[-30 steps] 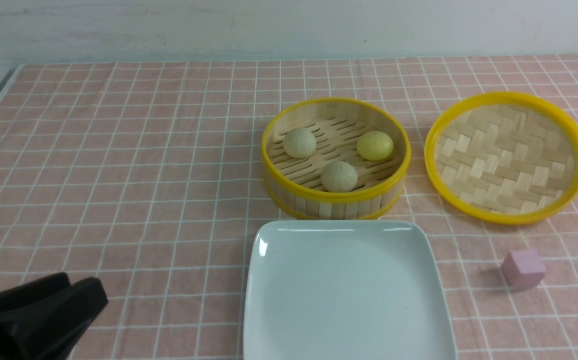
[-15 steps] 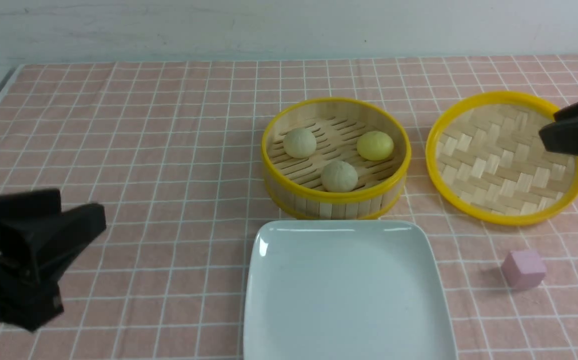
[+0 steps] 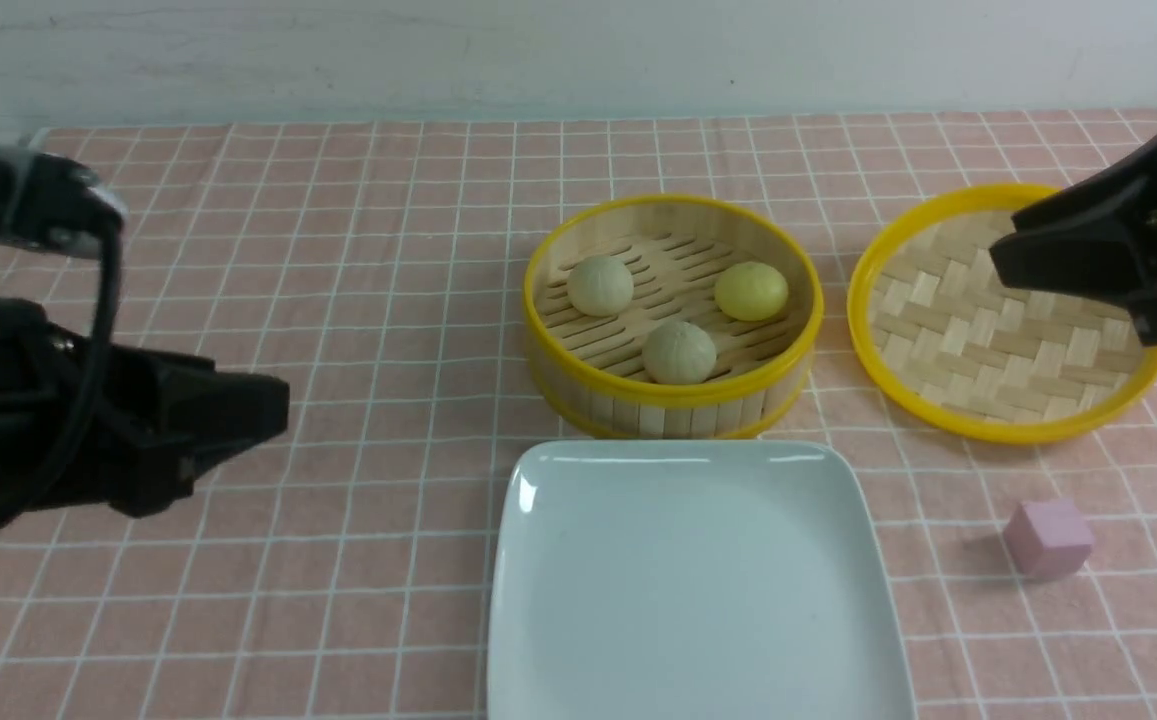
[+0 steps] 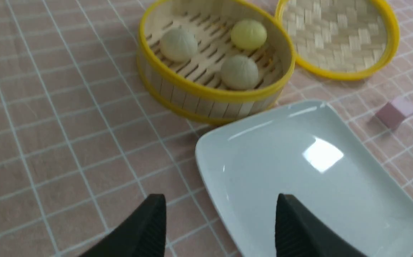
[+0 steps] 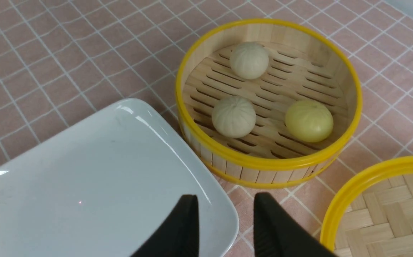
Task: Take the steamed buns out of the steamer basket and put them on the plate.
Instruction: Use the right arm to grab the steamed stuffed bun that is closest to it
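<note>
A pink cloth [image 3: 338,300] ruled in white squares covers the table, with a plain white wall [image 3: 578,50] behind it. The front and right wrist views take in that wall, and only the front view the grey table edge at far left.

The basket [image 3: 673,397] stands mid-table with all three buns [image 3: 678,352] on its slatted floor. The yellow bun [image 3: 751,291] is to the right and the two pale buns [image 3: 599,285] are at left and front, none touching. The plate [image 3: 688,600] lies just on the near side of the basket; whether they touch I cannot tell. A shallow woven tray [image 3: 968,330] sits right of the basket with a narrow strip of cloth between. A pink cube [image 3: 1048,538] rests right of the plate.

The left gripper [image 3: 263,408] hangs above the cloth, well left of plate and basket, pointing toward them. The front view shows it only as one dark mass. Its wrist view shows the fingers [image 4: 149,228] spread wide with nothing between them, framing the plate's corner, and a bright glare patch on the glaze.

The right gripper [image 3: 1013,255] hangs above the tray's right side. Its wrist view shows its fingers [image 5: 185,225] a moderate gap apart and empty — and, more plainly than the other views, the pleats on the buns.
</note>
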Controlling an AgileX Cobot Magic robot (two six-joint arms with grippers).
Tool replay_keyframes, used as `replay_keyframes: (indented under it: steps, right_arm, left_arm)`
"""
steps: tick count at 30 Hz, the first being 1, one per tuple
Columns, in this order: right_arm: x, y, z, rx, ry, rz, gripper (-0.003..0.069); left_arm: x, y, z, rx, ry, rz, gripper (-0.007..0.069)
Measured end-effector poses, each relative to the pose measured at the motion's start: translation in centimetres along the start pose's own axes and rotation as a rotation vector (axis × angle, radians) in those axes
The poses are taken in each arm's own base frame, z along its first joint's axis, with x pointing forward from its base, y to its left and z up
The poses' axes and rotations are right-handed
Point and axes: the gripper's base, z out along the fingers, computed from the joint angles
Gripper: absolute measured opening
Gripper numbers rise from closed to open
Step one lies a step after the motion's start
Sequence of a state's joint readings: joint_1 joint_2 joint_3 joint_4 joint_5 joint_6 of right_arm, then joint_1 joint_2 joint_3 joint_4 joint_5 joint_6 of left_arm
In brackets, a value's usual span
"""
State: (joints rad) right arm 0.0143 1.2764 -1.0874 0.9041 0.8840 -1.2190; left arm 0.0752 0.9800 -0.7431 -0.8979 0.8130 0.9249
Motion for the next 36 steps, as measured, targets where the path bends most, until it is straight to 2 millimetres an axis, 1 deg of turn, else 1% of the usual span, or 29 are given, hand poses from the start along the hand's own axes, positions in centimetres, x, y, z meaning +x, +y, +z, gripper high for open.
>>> replay_keyframes:
  steps: [1,2,3,7,11,13,15,18,21,22,24,26,28,32,36]
  right_arm:
    - [0.0,-0.1,0.1,-0.001,0.002,-0.001,0.0242]
    - [0.1,-0.1,0.1,-0.002,0.003,-0.001,0.0242]
    - [0.1,-0.1,0.2,-0.003,0.004,0.0,0.0242]
    - [0.1,-0.1,0.2,-0.003,0.006,-0.002,0.0242]
    - [0.1,-0.2,0.3,-0.004,0.007,-0.001,0.0242]
    - [0.1,-0.2,0.3,-0.004,0.006,-0.002,0.0242]
    - [0.1,-0.1,0.3,-0.005,0.007,-0.002,0.0242]
    - [0.2,-0.1,0.3,-0.014,0.01,-0.001,0.0242]
    - [0.2,0.0,0.3,-0.023,0.013,-0.001,0.0242]
    - [0.2,0.0,0.3,-0.024,0.013,-0.001,0.0242]
    - [0.2,0.0,0.3,-0.024,0.013,-0.001,0.0242]
    - [0.2,0.0,0.3,-0.024,0.013,-0.001,0.0242]
    - [0.2,0.0,0.3,-0.023,0.013,-0.001,0.0242]
    - [0.1,0.0,0.3,-0.023,0.005,0.005,0.0242]
    - [0.0,0.0,0.3,-0.019,-0.003,0.01,0.0242]
  left_arm:
    - [0.2,0.6,0.8,0.004,0.034,-0.017,0.0428]
    - [0.2,0.6,0.9,0.005,0.039,-0.02,0.0428]
    - [0.4,1.2,1.8,0.01,0.071,-0.042,0.0428]
    - [0.8,2.4,4.0,0.046,0.112,-0.075,0.0428]
    - [0.6,2.7,5.0,0.097,0.076,-0.081,0.0428]
    - [-0.1,2.8,5.2,0.102,0.003,-0.112,0.0428]
    - [-0.4,2.9,5.3,0.092,-0.029,-0.132,0.0428]
    - [-1.9,3.4,5.1,0.065,-0.198,-0.304,0.0428]
    - [-2.5,3.4,5.0,0.089,-0.26,-0.384,0.0428]
    - [-2.9,3.2,4.8,0.123,-0.286,-0.419,0.0428]
    - [-3.3,2.7,4.7,0.186,-0.299,-0.454,0.0423]
    - [-3.3,2.5,4.6,0.21,-0.296,-0.455,0.0419]
    - [-3.2,2.1,4.6,0.249,-0.283,-0.398,0.0402]
    - [-2.6,1.8,4.7,0.231,-0.24,-0.123,0.0379]
    - [-1.9,1.8,4.8,0.207,-0.188,0.074,0.0375]
